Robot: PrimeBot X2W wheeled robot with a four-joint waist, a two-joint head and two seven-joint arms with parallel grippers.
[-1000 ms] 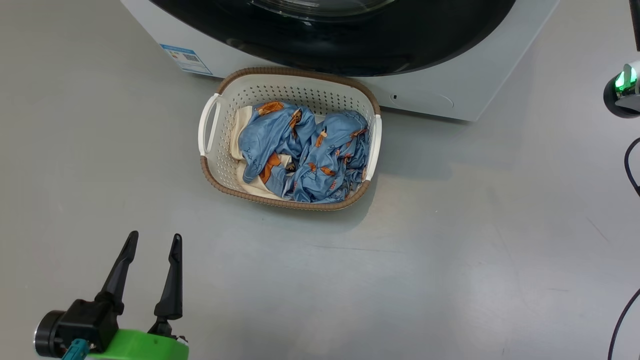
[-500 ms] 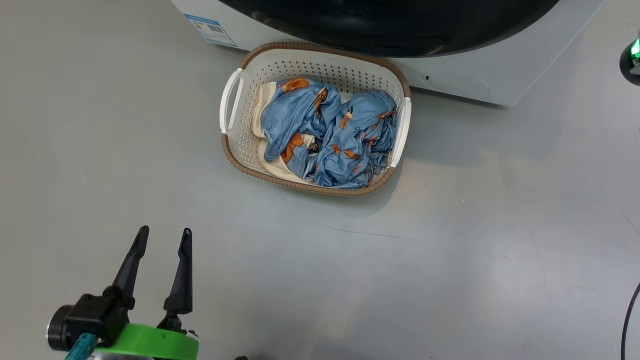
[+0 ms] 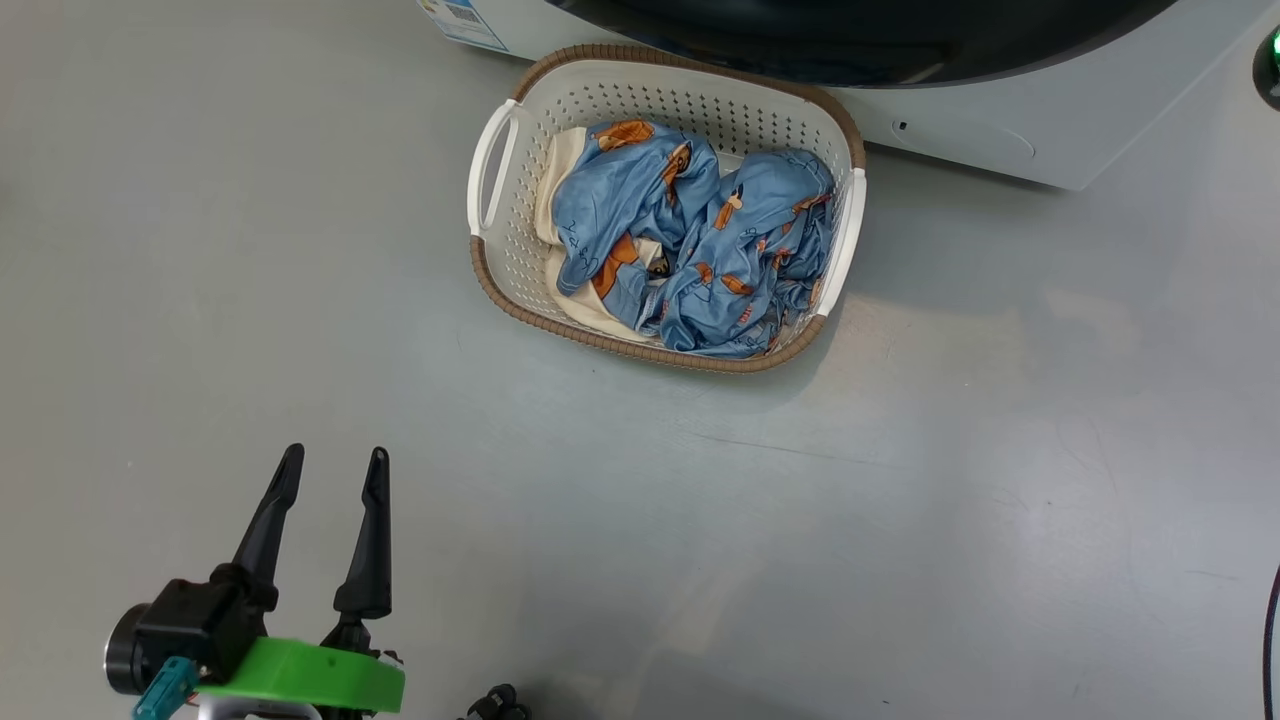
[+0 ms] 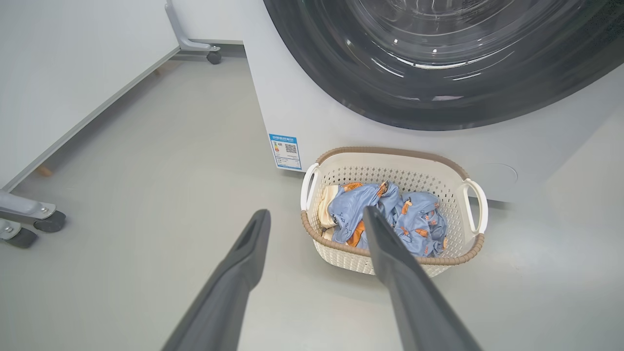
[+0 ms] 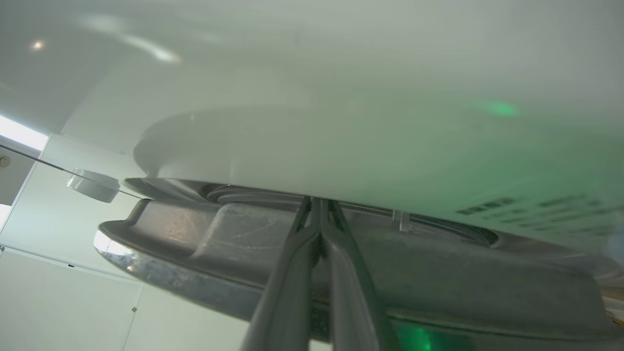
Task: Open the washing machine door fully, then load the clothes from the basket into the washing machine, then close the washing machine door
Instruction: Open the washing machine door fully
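The cream basket [image 3: 510,255] stands on the floor against the washing machine [image 3: 960,140], under the glossy black washing machine door [image 3: 860,40]. Blue printed clothes [image 3: 700,240] over cream cloth fill it. My left gripper [image 3: 334,457] hangs open at the lower left, well short of the basket, nothing between its fingers. Looking along it, the left gripper [image 4: 314,214] faces the basket [image 4: 395,161], the clothes [image 4: 419,219] and the door [image 4: 438,63]. My right gripper [image 5: 319,204] is shut, its tips at the seam between the white machine front [image 5: 341,97] and the grey door edge [image 5: 438,282].
A white panel [image 4: 73,87] on wheeled legs [image 4: 48,222] stands to the left of the machine. A blue label [image 4: 285,152] marks the machine's lower corner. A green-lit part of my right arm [image 3: 1270,60] and a black cable [image 3: 1272,640] sit at the right edge.
The head camera has moved, so the basket and machine sit further up and right in the picture. The left gripper stays open at the lower left.
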